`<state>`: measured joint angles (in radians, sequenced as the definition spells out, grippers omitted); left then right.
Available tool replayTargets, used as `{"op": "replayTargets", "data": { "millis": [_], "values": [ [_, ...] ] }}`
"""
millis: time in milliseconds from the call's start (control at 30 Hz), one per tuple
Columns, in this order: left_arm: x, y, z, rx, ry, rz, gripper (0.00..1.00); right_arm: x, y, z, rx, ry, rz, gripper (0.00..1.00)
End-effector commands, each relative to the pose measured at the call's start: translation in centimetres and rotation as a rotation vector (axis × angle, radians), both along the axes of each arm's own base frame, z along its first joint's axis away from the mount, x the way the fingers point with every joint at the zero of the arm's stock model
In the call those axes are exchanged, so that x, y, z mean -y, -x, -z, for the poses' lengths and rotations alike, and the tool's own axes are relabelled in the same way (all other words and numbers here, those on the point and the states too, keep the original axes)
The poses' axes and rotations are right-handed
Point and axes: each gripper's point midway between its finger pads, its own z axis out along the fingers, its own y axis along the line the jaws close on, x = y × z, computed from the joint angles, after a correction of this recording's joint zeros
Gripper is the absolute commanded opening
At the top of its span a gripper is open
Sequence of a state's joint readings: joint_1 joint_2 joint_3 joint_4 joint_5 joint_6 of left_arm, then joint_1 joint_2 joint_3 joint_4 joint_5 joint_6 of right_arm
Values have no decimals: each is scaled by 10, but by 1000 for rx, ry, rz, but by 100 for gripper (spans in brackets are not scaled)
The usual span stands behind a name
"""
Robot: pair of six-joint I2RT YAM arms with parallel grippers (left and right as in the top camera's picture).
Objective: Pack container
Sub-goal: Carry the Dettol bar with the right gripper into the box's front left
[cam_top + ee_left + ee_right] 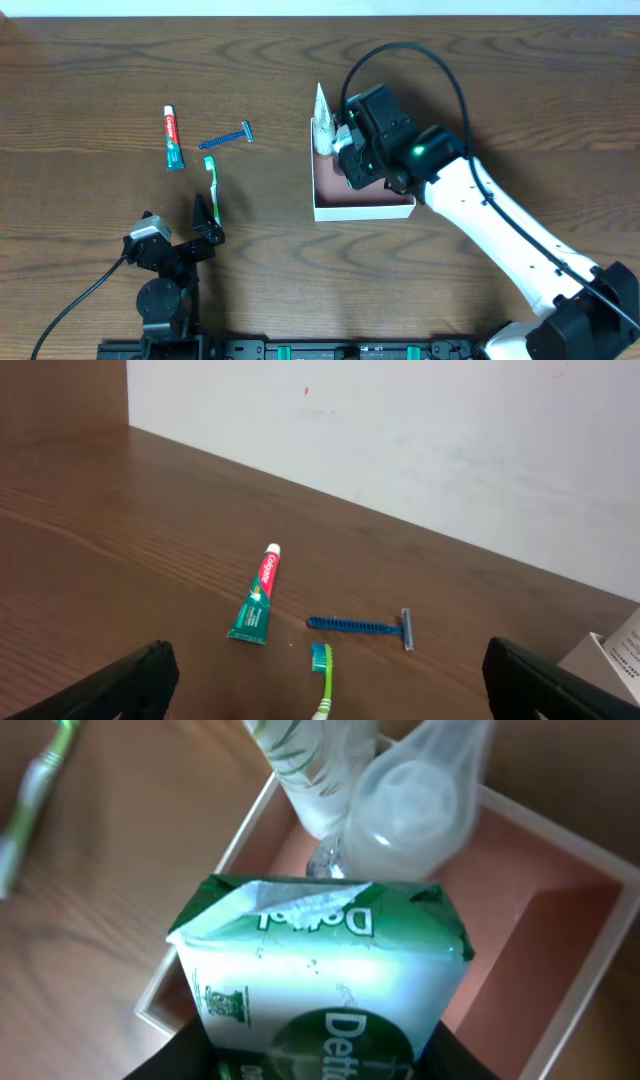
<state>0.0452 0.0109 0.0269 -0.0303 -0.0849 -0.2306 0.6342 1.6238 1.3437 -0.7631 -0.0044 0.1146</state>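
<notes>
Overhead, left claw (177, 222): jaws spread wide, holding nothing.
Overhead, toothbrush (212, 185), toothpaste (173, 138), razor (226, 138): on the worktop (100, 80) ahead of the left claw.
Overhead, container (365, 208): directly beneath the right claw (350, 160).
Left wrist, toothbrush head: nearest, between the open jaws; toothpaste and razor lie beyond, apart from each other.
Right wrist, soap pack (320, 980): green and white, gripped between the part-closed jaws above the container's pink floor.
Right wrist, white tube (310, 770), clear pouch (420, 800): beyond the claw, inside the container.

Lab-like test bench — wood-grain table (80, 90), blank white wall (400, 430).
</notes>
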Motion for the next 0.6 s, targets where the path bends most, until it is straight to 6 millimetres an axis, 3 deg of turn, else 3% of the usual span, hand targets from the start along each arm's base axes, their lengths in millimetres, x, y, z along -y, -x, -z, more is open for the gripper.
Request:
{"op": "replayTargets", "data": {
  "millis": [0, 300, 567],
  "values": [
    [-3, 1, 18, -56, -15, -14, 98, -6, 6, 15, 59, 89, -179, 26],
    [-3, 1, 19, -57, -15, -14, 98, -7, 6, 37, 105, 133, -292, 24],
    [-3, 1, 19, -57, -15, -15, 98, -30, 21, 45, 148, 103, -585, 33]
  ]
}}
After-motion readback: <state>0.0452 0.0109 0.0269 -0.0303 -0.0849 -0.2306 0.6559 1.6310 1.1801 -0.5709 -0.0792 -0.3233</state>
